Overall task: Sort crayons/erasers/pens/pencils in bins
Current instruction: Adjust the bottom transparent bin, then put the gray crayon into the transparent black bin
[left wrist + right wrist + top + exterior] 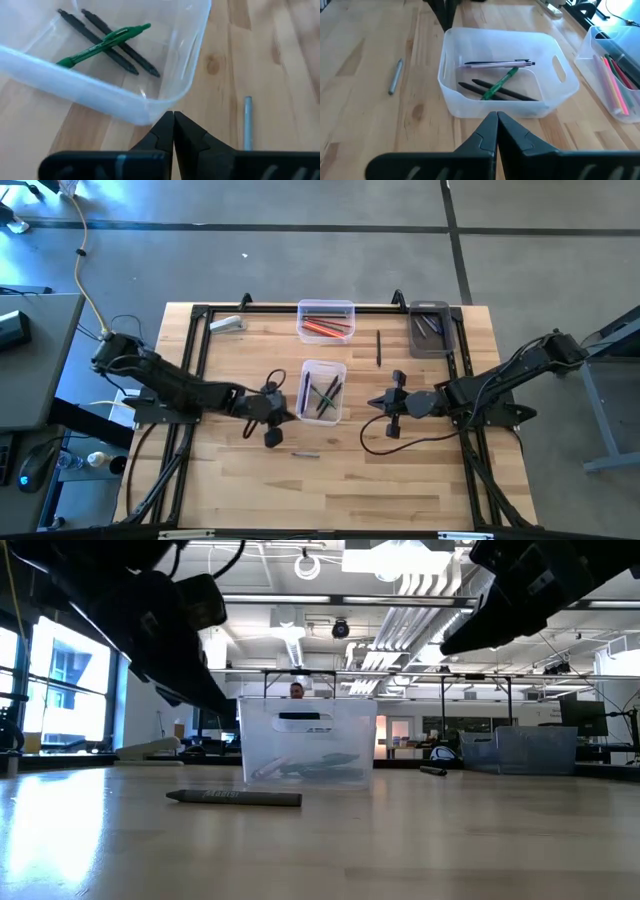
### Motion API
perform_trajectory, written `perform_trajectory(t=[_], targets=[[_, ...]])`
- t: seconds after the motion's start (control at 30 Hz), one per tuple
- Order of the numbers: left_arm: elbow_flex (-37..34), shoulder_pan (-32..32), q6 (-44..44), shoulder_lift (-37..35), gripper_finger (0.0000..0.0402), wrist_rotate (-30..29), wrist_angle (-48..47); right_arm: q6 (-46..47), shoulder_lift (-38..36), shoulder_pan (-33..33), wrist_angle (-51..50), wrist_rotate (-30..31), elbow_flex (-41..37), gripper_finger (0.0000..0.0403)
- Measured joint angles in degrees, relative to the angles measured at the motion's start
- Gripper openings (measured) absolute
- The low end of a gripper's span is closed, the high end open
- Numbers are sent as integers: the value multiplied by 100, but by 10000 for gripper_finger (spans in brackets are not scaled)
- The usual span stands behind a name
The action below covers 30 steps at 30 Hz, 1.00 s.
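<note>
Near the middle of the bench (400,480) a clear bin (322,391) is set with its long axis running from the near edge toward the far edge. Two dark pens and a green pen (102,44) are seen lying in it, the green one crossed over the dark pair; a pale pen (497,63) along one wall is shown by the high view and the right wrist view.

At the far edge a second clear bin (326,320) is placed with its long axis across the bench, red and orange sticks lying lengthwise in it. A smoky grey bin (431,328) is set to its right, long axis running near to far.

The left pincer (283,406) is held just left of the middle bin, fingers pressed together on nothing. The right pincer (375,403) is held to that bin's right, apart from it, likewise closed and empty.

A grey crayon (305,453) is left loose on the bench nearer than the middle bin, lying crosswise; in the low view it is seen flat in front of that bin. A dark pencil (379,347) is seen between the two far bins, pointing near to far. A silver object (228,324) lies at the far left.
</note>
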Motion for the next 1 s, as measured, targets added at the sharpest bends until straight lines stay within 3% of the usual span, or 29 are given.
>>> perform_trajectory(t=[0.37, 0.7, 0.9, 1.0], targets=[[-3, 258, 165, 394, 0, 363, 855, 0, 2, 0, 3, 2, 0, 0], [163, 246, 528, 384, 0, 403, 886, 0, 2, 0, 2, 4, 0, 0], [84, -39, 762, -212, 0, 392, 661, -84, 4, 229, 38, 26, 0, 0], [-137, -372, 1003, -465, 0, 157, 1233, -154, 4, 454, 210, 81, 0, 0]])
